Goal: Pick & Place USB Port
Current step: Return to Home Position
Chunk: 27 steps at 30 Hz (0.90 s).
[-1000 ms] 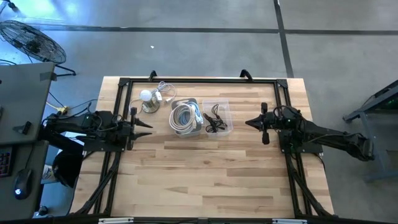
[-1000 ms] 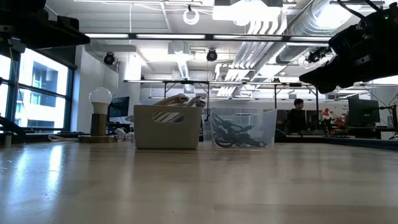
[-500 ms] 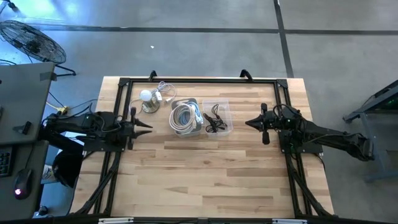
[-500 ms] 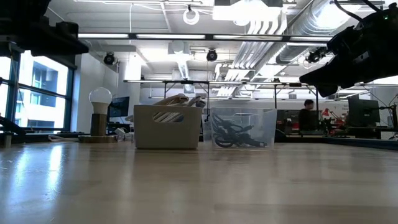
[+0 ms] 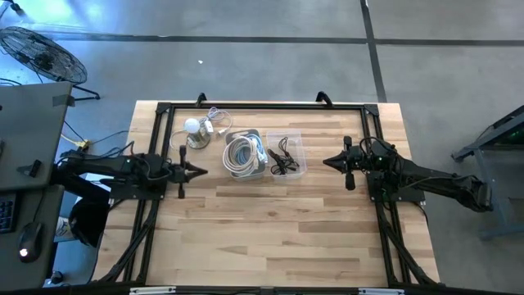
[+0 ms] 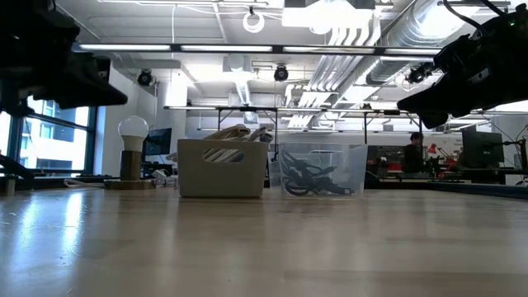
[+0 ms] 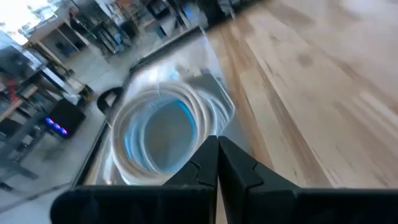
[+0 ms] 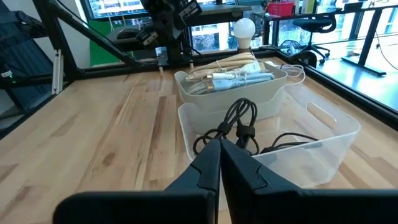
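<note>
Your left arm has slid inward, jaws together, tip near the gray bin; right arm waits opposite, jaws together; black charger cable lies in the transparent bin, nearer the right.

gray bin blurred, lamp base hidden

I see my left arm and right arm as matte black chains of blocky links that slim down toward the wrists, with thin dark cables looping along the left one. Each ends in a narrow, pointed tool, the left gripper and the right gripper. Through the wrist cameras the fingers are smooth black wedges rising from a flat black crossbar.
</note>
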{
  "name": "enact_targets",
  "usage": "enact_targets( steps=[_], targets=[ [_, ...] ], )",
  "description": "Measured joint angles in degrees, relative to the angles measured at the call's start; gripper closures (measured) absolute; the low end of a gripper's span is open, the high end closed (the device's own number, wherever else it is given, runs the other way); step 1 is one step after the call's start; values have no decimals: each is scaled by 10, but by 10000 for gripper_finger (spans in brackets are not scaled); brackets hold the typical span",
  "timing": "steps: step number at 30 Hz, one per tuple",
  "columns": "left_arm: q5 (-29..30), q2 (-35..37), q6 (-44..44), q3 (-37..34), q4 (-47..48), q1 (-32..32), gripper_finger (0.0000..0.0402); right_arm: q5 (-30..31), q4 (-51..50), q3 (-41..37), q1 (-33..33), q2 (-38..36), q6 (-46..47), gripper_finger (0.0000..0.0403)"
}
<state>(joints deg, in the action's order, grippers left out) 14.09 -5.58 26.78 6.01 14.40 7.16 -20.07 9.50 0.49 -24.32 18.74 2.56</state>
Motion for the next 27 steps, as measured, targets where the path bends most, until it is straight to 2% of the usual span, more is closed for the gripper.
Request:
enact_targets(
  steps=[4,19,27],
  targets=[
    [-3,-11,17,-4,-25,0,400,0,0,0,0,0,0,395],
    [-31,-14,29,-7,-15,0,401,1,2,0,0,0,0,398],
    [-30,-15,62,-7,-14,0,401,2,2,0,0,0,0,395]
  ],
)
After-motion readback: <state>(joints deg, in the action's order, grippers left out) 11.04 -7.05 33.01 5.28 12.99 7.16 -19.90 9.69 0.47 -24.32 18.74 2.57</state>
